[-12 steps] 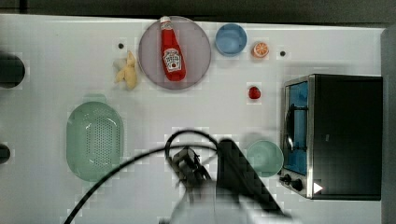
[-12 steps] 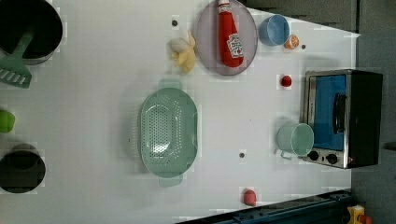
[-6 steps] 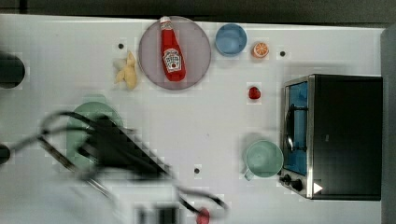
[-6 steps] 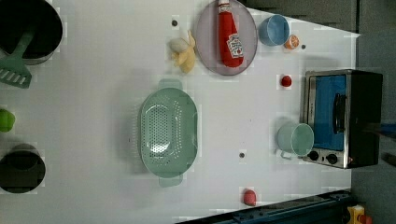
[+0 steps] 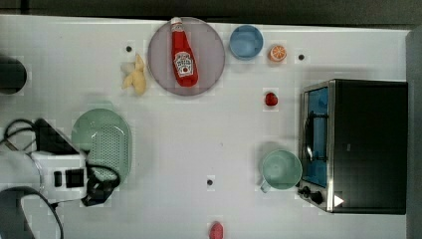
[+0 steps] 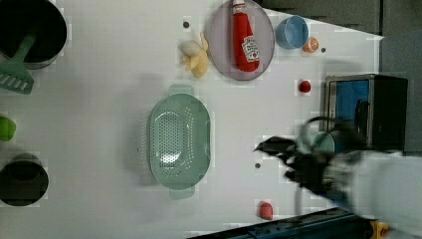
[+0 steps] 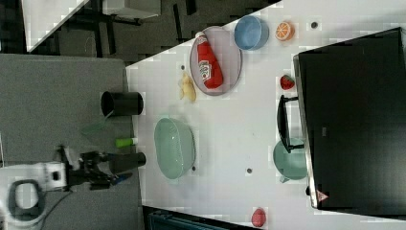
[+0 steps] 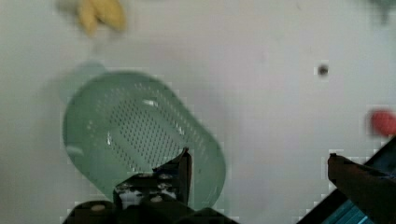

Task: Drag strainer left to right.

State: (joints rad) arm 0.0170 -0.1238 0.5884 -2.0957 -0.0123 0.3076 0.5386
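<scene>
White table [image 5: 199,134], strainer [image 5: 102,144], fingers [image 8: 184,168] spread

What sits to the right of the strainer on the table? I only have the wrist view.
Observer: In the top view, the nearest object to the right of the strainer is a mint-green mug, standing beside a toaster oven.
Operator: What is the yellow thing past the strainer lying next to?
Observer: It is a banana, and it lies beside a round plate that carries a ketchup bottle.
Operator: Is there anything else by that plate?
Observer: A blue bowl and then an orange half sit on the top view's right of it.
</scene>
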